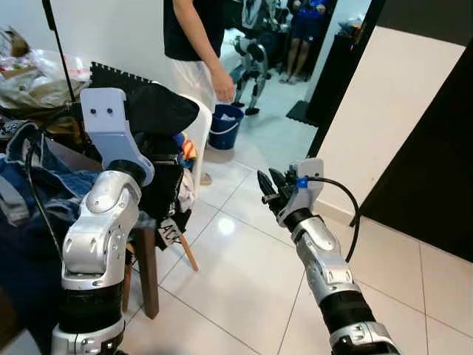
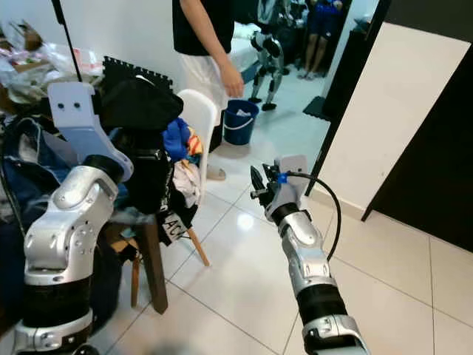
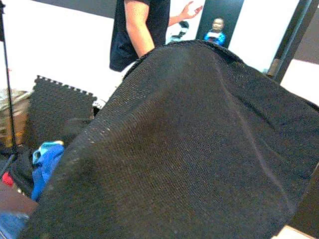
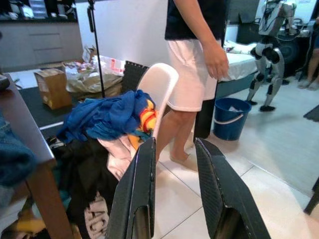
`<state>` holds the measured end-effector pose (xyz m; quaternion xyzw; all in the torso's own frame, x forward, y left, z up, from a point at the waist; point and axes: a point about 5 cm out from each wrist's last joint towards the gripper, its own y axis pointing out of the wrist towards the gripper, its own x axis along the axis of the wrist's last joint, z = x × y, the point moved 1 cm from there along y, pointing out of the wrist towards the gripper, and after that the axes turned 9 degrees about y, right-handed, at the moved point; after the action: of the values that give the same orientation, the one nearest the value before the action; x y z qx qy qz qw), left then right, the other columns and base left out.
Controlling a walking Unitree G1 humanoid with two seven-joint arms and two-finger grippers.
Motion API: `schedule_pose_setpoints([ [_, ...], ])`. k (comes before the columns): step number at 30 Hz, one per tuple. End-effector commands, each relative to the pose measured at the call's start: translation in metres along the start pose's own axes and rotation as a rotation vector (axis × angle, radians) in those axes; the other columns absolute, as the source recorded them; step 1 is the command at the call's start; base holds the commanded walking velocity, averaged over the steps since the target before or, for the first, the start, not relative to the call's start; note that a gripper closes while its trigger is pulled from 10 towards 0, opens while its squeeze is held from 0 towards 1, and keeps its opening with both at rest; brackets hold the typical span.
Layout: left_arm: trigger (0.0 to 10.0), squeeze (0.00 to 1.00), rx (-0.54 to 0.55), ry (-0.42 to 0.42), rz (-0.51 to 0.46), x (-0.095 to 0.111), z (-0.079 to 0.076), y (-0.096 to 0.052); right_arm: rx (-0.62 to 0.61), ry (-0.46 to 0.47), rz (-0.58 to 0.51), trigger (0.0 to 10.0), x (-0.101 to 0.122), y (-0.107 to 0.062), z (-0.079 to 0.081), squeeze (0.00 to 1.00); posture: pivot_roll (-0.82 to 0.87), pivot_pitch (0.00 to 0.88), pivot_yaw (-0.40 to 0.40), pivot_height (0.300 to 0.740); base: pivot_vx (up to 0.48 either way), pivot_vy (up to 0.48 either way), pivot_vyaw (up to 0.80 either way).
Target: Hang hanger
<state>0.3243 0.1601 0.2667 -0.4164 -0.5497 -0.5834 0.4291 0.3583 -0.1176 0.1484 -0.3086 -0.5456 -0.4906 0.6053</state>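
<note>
My left arm (image 1: 103, 214) is raised at the left, beside a white chair (image 1: 198, 140) heaped with clothes. A black knitted garment (image 1: 159, 107) lies over the end of this arm, and the same dark cloth (image 3: 189, 144) covers the lens in the left wrist view, hiding the fingers. My right gripper (image 1: 267, 185) is held out in mid-air over the tiled floor, to the right of the chair. It is open, its two black fingers (image 4: 137, 199) apart with nothing between them, pointing toward the chair's blue and orange clothes (image 4: 107, 117).
A person (image 1: 194, 44) in a dark top and white shorts stands just behind the chair. A blue bucket (image 1: 224, 126) sits on the floor near them, another robot (image 1: 253, 59) farther back. A wooden leg (image 1: 146, 274) stands under my left arm. A dark wall (image 1: 436, 170) lines the right.
</note>
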Motion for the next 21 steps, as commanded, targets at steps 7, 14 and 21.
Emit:
schedule_pose_setpoints([
  [7, 10.0, 0.0, -0.035, 0.0, 0.013, -0.003, -0.007, 0.002, -0.033, -0.001, 0.0, 10.0, 0.0, -0.003, -0.008, 0.0, -0.01, 0.0, -0.114, 0.74, 0.0, -0.48, 0.0],
  [14, 10.0, 0.0, -0.052, 0.01, 0.035, -0.009, -0.007, 0.004, -0.055, 0.019, 0.003, 10.0, -0.003, -0.005, -0.009, 0.0, -0.01, 0.0, -0.102, 0.74, 0.0, -0.48, 0.0],
  [21, 10.0, 0.0, -0.083, 0.016, 0.066, -0.014, -0.007, 0.006, -0.122, 0.066, 0.002, 10.0, -0.011, -0.014, -0.019, 0.0, 0.02, 0.0, -0.04, 0.74, 0.0, -0.48, 0.0],
])
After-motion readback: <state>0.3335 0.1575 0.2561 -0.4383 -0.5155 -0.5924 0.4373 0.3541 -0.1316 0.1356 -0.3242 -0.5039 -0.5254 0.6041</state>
